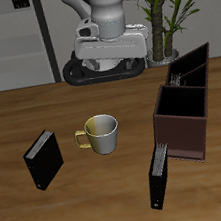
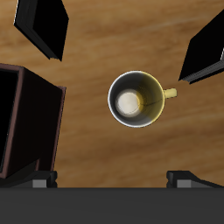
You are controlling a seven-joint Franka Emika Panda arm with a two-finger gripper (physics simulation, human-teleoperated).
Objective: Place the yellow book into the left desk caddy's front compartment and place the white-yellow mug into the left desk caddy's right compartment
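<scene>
Even, soft light fills both low-resolution renders; no cast shadows show beneath objects, and there is no glare or blur.

The exterior camera sits high beyond the bench's (image 1: 41, 108) front edge, facing the robot and angled down, far enough back to take in most of the bench top. The wrist camera rides on the hand (image 2: 112, 179) and looks straight down from well above, showing a wide stretch of wood. Both views share the white-yellow mug (image 1: 102, 132) (image 2: 136, 98), the corner of the dark desk caddy (image 1: 181, 122) (image 2: 26, 122) and parts of two black books (image 1: 43, 159) (image 2: 44, 24).
</scene>
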